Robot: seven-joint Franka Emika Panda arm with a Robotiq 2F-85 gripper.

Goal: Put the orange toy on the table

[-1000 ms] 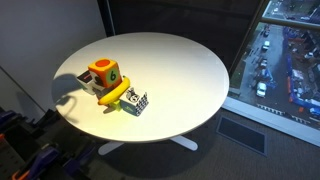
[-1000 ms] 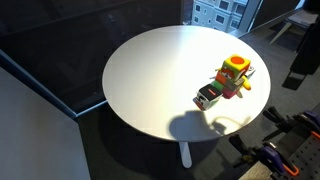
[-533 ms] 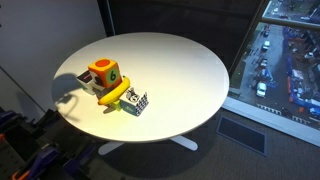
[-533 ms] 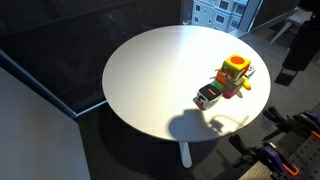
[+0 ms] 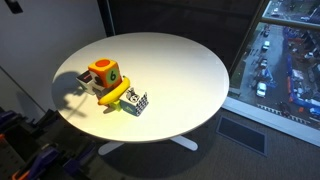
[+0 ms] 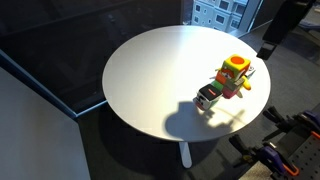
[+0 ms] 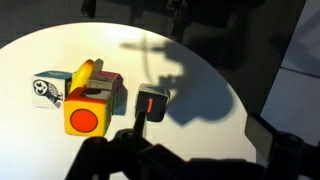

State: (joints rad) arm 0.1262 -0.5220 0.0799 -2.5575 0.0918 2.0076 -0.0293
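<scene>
The gripper (image 6: 267,46) is seen in an exterior view only as a dark shape high off to one side, well apart from the toys; whether it is parted cannot be told. The orange toy (image 5: 103,72) is perched atop a small pile of toys. The yellow banana toy (image 5: 112,95) is leaned against the pile, and the black-and-white cube (image 5: 135,102) is set just beside it, near the rim of the table (image 5: 190,70).

Count on inspection: one orange toy (image 5: 103,71), one yellow banana toy (image 5: 112,96), one black-and-white patterned cube (image 5: 136,102), one round white table (image 5: 190,70).
</scene>
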